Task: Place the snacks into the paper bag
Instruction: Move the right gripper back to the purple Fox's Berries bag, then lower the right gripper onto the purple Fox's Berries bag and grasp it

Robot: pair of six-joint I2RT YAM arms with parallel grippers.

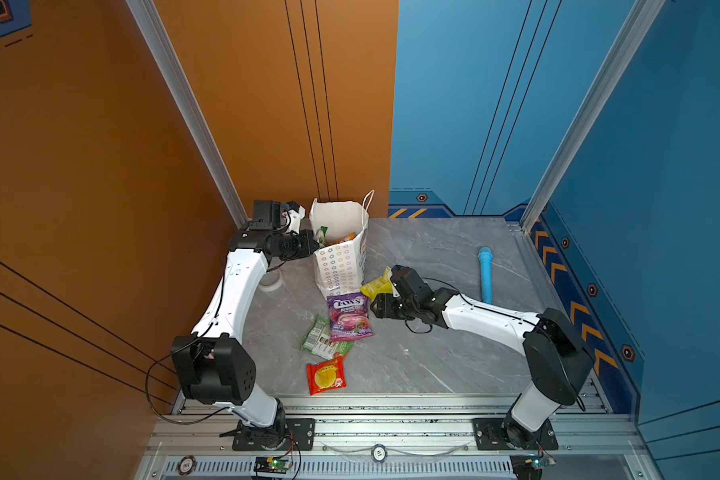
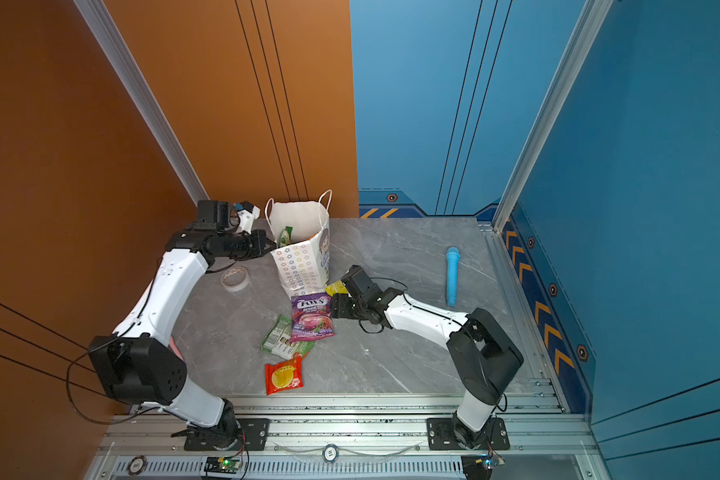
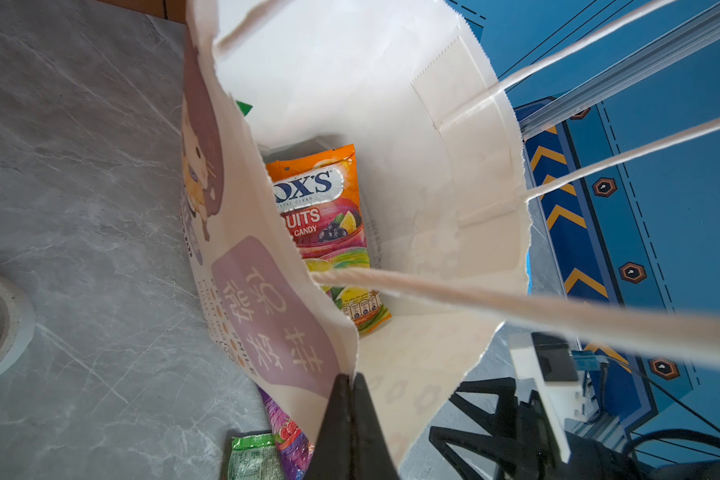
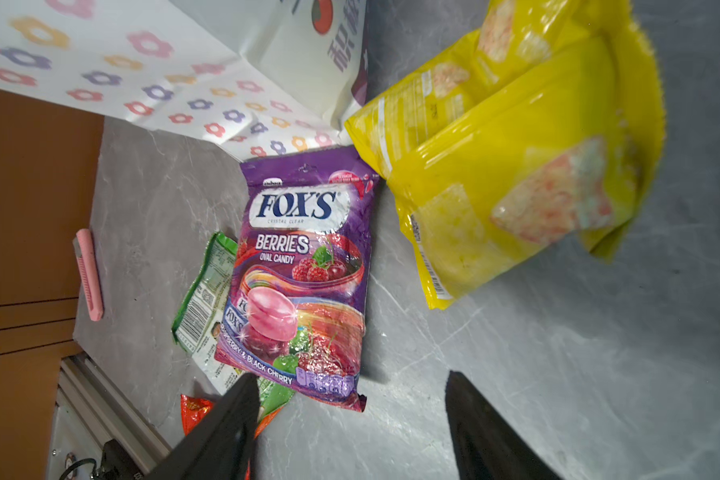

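Near the bench [image 1: 433, 249] back edge, the left gripper [image 3: 352, 379] is clamped on the paper bag [image 3: 454, 166] rim; the right gripper [image 4: 352, 376] stands open just beside the purple packet [image 4: 304, 266].

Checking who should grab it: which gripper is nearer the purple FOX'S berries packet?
Right. The right gripper hovers open just beside the purple packet; the left gripper is farther back, shut on the rim of the paper bag.

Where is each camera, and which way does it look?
Top views: high up front, looking down on both arms and the paper bag.
Left wrist: on the left arm, looking into the bag; left gripper pinches its rim.
Right wrist: on the right arm, looking past the open right gripper at the purple packet.
Shared: both wrist views show that packet and bag.
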